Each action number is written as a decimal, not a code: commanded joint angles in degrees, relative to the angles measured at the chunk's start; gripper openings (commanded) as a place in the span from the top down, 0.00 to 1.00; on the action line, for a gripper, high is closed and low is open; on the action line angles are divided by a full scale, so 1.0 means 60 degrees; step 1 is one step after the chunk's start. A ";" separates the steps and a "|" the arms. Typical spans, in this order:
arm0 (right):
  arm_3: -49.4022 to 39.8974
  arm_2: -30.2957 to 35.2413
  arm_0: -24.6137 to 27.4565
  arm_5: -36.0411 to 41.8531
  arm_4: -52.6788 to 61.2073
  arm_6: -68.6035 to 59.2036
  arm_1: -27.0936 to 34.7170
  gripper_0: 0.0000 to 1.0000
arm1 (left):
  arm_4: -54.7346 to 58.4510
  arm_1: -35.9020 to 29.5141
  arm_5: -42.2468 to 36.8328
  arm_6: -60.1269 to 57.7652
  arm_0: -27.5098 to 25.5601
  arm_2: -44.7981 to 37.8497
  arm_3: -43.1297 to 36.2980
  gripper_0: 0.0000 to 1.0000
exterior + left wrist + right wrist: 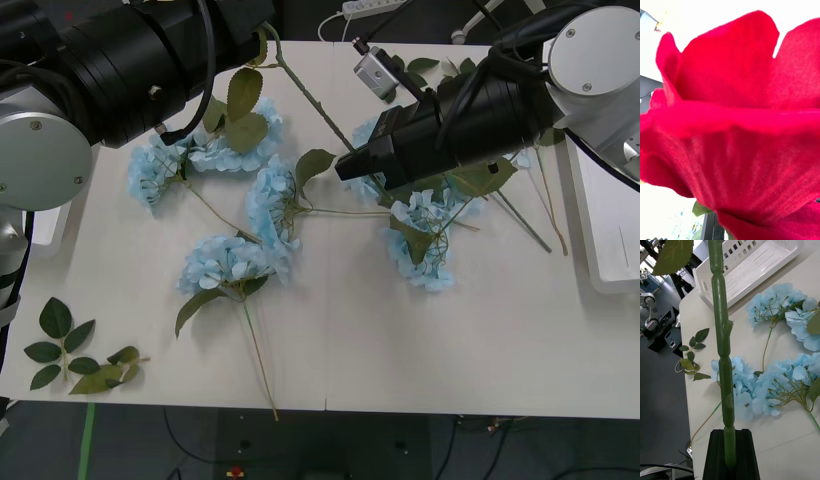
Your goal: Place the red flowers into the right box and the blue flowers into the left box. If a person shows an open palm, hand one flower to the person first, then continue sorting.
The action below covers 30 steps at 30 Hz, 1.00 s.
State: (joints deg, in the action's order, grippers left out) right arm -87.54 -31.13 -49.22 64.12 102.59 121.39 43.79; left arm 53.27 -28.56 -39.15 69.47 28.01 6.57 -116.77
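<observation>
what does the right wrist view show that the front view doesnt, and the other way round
Right wrist view alone: the right end effector shut on a thick green stem running up the picture, and a white slotted basket at the table edge.

Front view alone: the stem's whole diagonal run toward the left arm, the right arm's black body above the flowers, and a white tray edge on the robot's right.

Both: pale blue flower clusters lying on the white table, and a loose leaf sprig near its edge.
</observation>
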 commanded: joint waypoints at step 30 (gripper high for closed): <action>-0.0190 0.1761 -0.0673 0.1530 0.0802 -0.1964 0.0466 1.00 | -0.0075 0.0014 0.0153 0.0126 0.0444 0.0092 -0.0138 0.00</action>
State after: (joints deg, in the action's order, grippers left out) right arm -87.54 -25.16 -50.25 71.89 105.49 113.21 43.92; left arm 53.27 -28.56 -39.13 69.47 28.01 6.57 -116.76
